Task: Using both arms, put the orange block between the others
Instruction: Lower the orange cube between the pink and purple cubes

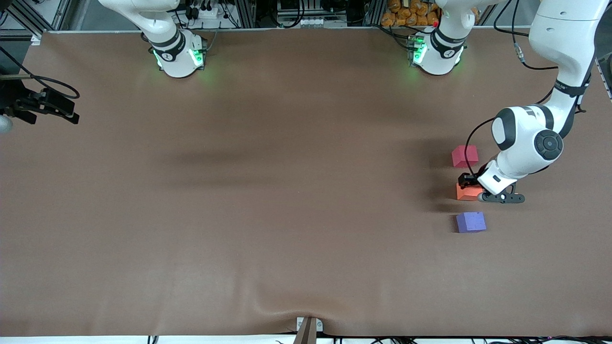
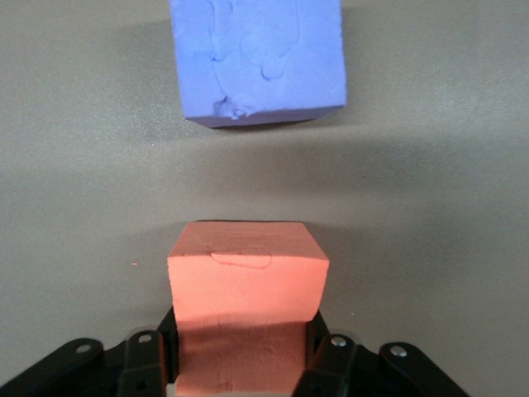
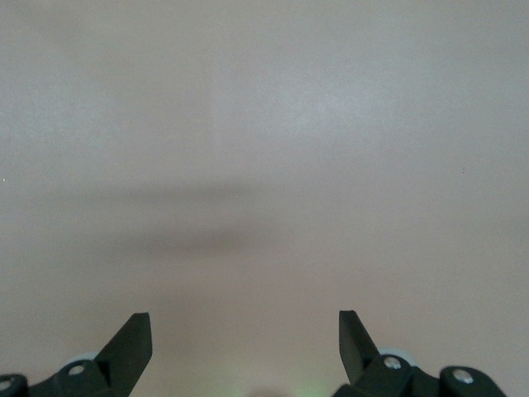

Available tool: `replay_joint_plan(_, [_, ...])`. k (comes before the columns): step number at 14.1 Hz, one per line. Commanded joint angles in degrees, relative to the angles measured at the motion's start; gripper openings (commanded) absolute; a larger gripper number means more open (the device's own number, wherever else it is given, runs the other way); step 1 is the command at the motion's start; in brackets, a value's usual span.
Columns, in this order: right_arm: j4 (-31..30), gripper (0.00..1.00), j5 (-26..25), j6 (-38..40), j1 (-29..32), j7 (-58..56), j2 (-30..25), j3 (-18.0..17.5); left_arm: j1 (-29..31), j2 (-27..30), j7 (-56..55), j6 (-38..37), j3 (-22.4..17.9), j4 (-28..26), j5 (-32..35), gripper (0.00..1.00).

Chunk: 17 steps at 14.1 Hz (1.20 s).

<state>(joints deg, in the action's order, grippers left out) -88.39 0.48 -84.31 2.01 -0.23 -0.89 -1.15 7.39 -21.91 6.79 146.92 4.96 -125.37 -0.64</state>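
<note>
left pincer [image 1: 471, 185] on one orange block [image 1: 467, 192], between two others [image 1: 464, 155]

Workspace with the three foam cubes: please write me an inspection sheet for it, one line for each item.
Surface: brown table cover, a wrinkle at its edge nearest the front camera.
Job's things: orange block in line between red-pink cube and purple cube, apart from both.
Clutter: nothing seen.
Grippers: left gripper shut on the orange block, low at the table; right gripper open over bare cover, its arm waits.
Cables: black cable along the left arm; another at the right arm's end of the table.
Surroundings: metal frames and orange-brown items past the arm bases.
</note>
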Motion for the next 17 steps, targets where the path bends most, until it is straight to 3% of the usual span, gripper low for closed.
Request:
replay_joint_plan(1, [1.2, 1.0, -0.13, 0.81, 0.19, 0.4, 0.63, -0.61, 0.88, 0.02, 0.86, 1.18, 0.76, -0.66, 0.2, 0.18])
replay_joint_plan(12, [1.29, 1.0, -0.13, 0.46, -0.08, 0.4, 1.33, -0.61, 0.88, -0.94, 0.86, 2.23, 1.2, -0.49, 0.12, 0.22])
replay_joint_plan(13, [1.38, 1.0, -0.13, 0.55, 0.01, 0.4, 1.33, -0.61, 0.88, -1.12, 0.86, 2.32, 1.2, -0.4, 0.12, 0.28])
replay_joint_plan(14, [1.38, 1.0, -0.13, 0.64, 0.01, 0.4, 1.33, -0.61, 0.88, -1.29, 0.86, 2.32, 1.2, -0.31, 0.12, 0.51])
replay_joint_plan(15, [1.38, 1.0, -0.13, 0.64, 0.01, 0.4, 1.33, -0.61, 0.88, -1.29, 0.86, 2.32, 1.2, -0.14, 0.12, 0.86])
replay_joint_plan(16, [1.38, 1.0, -0.13, 0.55, 0.01, 0.4, 1.33, -0.61, 0.88, -1.38, 0.86, 2.32, 1.2, -0.14, 0.12, 1.0])
replay_joint_plan(17, [1.47, 1.0, -0.13, 0.64, 0.19, 0.4, 1.25, -0.53, 0.7, -1.47, 0.86, 2.32, 1.2, -0.05, 0.12, 1.0])
